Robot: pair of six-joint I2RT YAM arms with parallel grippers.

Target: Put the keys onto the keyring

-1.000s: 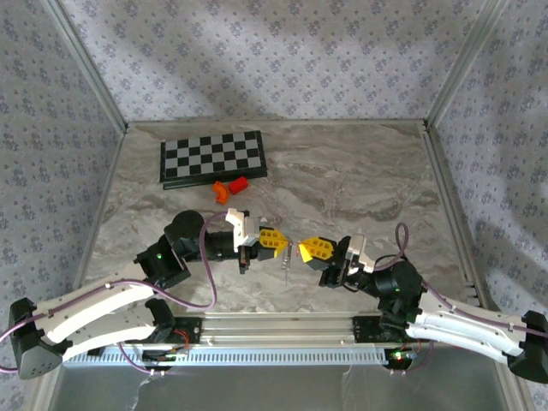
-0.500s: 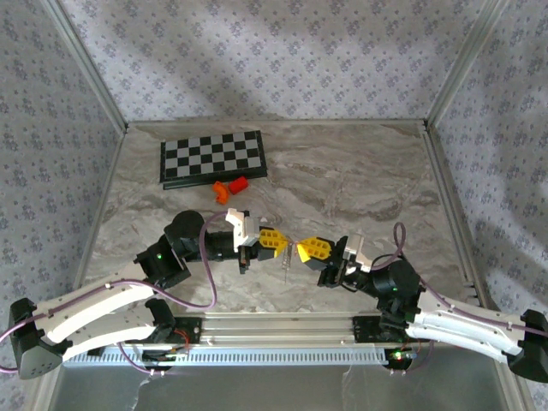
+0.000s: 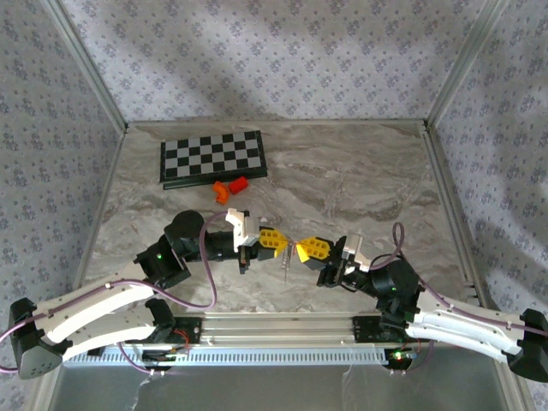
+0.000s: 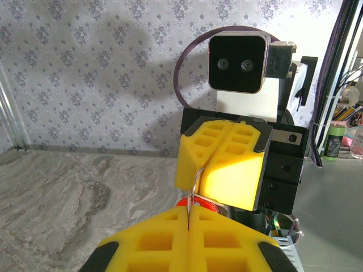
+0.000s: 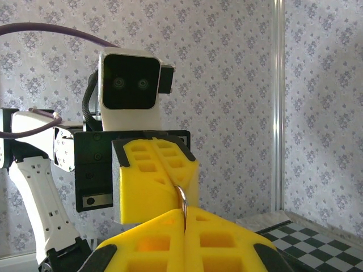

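- My left gripper [image 3: 279, 241] and my right gripper [image 3: 302, 248] meet tip to tip above the middle of the marble table [image 3: 360, 180], nearly touching
- Both hands are pressed narrow, yellow fingers together with no gap; each pinches the thin silver wire of the keyring [image 4: 193, 188] in its seam
- The wire curves across the short space between the two pairs of fingertips; the keyring's red tag [image 4: 197, 204] shows just under the wire, half hidden behind my left fingers
- From above, a thin silvery piece [image 3: 285, 260] hangs below the meeting point; too small to tell whether it is a key
- Well apart at the far side lie a chessboard [image 3: 212, 158] and two orange blocks [image 3: 229, 187] just beside its near edge
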